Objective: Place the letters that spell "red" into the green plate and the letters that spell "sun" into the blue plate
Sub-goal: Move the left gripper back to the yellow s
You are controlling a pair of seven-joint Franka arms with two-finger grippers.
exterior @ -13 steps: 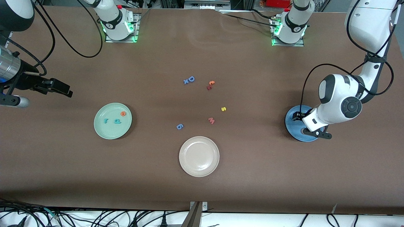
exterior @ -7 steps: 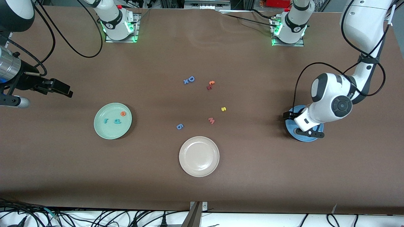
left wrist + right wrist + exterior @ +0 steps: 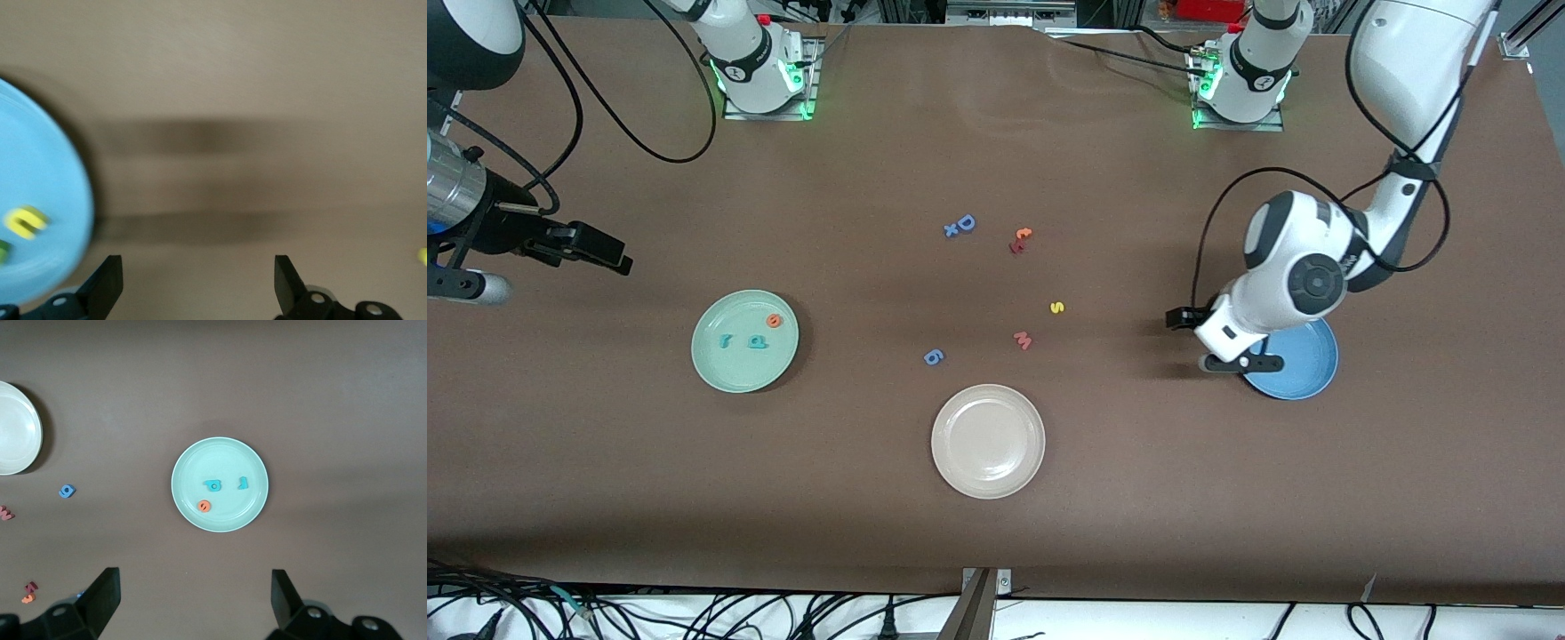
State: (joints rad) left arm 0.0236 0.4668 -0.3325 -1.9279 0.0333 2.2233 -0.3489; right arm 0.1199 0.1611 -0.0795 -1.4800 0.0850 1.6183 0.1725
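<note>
My left tool [image 3: 1214,342] hangs wide open and empty over bare counter [image 3: 1138,498] at the rim of the blue plate [image 3: 1303,373], with open brown surface between it and the yellow "s" [image 3: 1056,308], which lies near the middle, well apart from every plate. My right tool [image 3: 190,600], also wide open and empty, waits high over the right arm's end. The green plate [image 3: 729,373] holds the teal "r" [image 3: 726,339], teal "d" [image 3: 757,341] and orange "e" [image 3: 774,321]; the blue plate holds the yellow "n" [image 3: 25,222] and a green piece [image 3: 3,252] at the edge of the left wrist view.
</note>
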